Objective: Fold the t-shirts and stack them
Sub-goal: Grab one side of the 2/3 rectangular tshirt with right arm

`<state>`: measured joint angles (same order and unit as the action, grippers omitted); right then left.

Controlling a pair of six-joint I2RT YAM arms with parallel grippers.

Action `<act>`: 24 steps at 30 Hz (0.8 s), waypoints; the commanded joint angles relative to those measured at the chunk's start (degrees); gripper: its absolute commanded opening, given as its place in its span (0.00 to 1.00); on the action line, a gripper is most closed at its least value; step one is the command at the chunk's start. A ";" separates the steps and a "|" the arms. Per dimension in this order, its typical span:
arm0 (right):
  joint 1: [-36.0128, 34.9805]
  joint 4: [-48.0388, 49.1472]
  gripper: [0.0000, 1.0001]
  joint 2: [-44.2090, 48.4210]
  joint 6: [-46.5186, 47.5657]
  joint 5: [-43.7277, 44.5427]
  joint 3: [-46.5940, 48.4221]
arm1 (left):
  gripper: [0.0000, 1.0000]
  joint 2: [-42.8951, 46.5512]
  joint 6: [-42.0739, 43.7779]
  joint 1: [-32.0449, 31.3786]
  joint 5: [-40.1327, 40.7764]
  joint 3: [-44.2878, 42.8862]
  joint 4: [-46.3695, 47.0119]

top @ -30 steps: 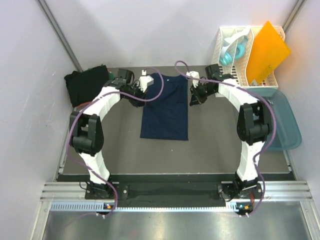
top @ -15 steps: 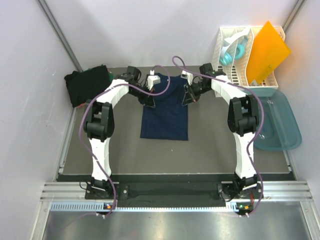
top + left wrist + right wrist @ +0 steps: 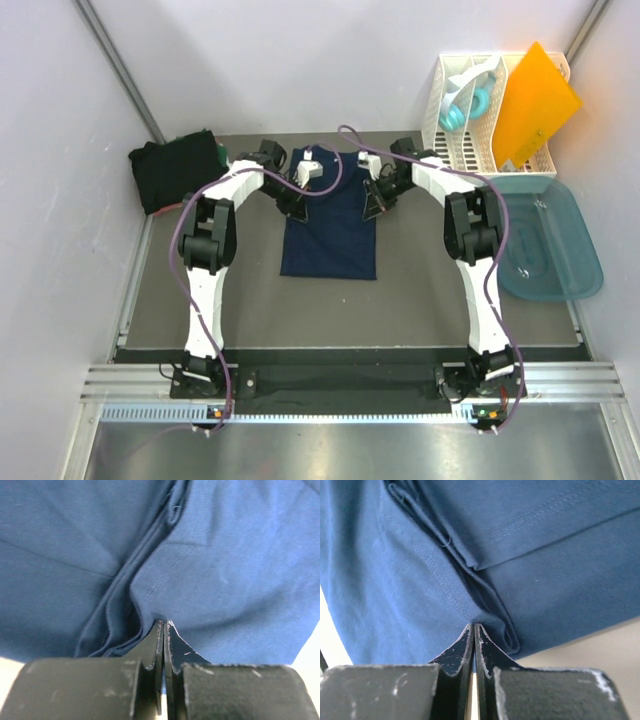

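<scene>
The navy blue t-shirt [image 3: 330,235] lies folded into a rectangle in the middle of the mat. My left gripper [image 3: 296,204] is at its far left edge and my right gripper [image 3: 371,206] is at its far right edge. In the left wrist view the left gripper [image 3: 163,626] is shut, with a fold of the navy t-shirt [image 3: 225,560] at its empty tips. In the right wrist view the right gripper [image 3: 473,629] is shut and empty over the hemmed edge of the navy t-shirt [image 3: 410,585]. A pile of black t-shirts [image 3: 172,172] sits at the back left.
A white slotted rack [image 3: 478,120] with an orange sheet [image 3: 535,100] stands at the back right. A teal plastic tub [image 3: 552,240] lies on the right. Purple cables loop over both arms. Walls close in on the left, back and right.
Both grippers have moved inward from beside the navy t-shirt onto its far edges. They are shut but do not hold the cloth. The t-shirt's near end has not moved.
</scene>
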<state>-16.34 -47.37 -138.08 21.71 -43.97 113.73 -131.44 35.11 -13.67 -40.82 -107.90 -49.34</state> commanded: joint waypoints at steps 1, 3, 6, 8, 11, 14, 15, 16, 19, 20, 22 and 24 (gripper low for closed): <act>-1.24 6.32 0.00 1.23 -2.90 10.28 2.11 | 0.00 1.53 0.13 0.84 1.70 0.14 4.33; -2.03 8.17 0.00 1.85 -4.40 16.71 1.93 | 0.00 2.23 -0.57 1.01 2.67 1.98 7.49; -2.99 10.02 0.00 2.47 -5.63 24.00 1.93 | 0.00 3.64 -2.41 1.02 5.56 4.70 12.49; -3.61 10.80 0.00 2.99 -5.11 28.37 1.67 | 0.00 4.87 -3.73 1.19 9.25 7.07 14.70; -4.84 12.64 0.00 4.74 -3.96 32.18 0.88 | 0.00 7.59 -5.57 1.37 13.74 11.02 19.88; -5.81 14.76 0.00 8.96 -2.13 33.50 -1.93 | 0.00 12.42 -7.85 1.80 17.08 16.02 26.20; -6.42 15.12 0.00 10.01 -1.68 33.94 -2.89 | 0.00 13.82 -8.30 2.07 17.44 17.36 27.97; -6.60 15.29 0.00 11.76 -1.07 33.86 -3.16 | 0.00 15.75 -9.00 2.24 17.79 18.07 28.68; -7.39 14.60 0.02 14.50 0.26 35.00 -4.04 | 0.01 18.05 -11.03 2.69 18.14 16.93 27.63; -7.74 14.77 0.03 15.29 0.69 35.35 -5.52 | 0.02 18.75 -10.94 2.69 19.19 17.37 27.89; -8.01 14.77 0.05 18.61 1.31 35.44 -7.72 | 0.00 21.13 -10.77 2.69 20.68 17.46 27.11; -9.06 14.94 0.10 22.13 3.06 35.79 -12.55 | 0.00 24.19 -10.50 2.77 25.23 17.81 26.93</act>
<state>-23.38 -34.81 -125.60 21.26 -10.48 106.13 -115.35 25.58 -11.18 -22.44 -90.54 -25.61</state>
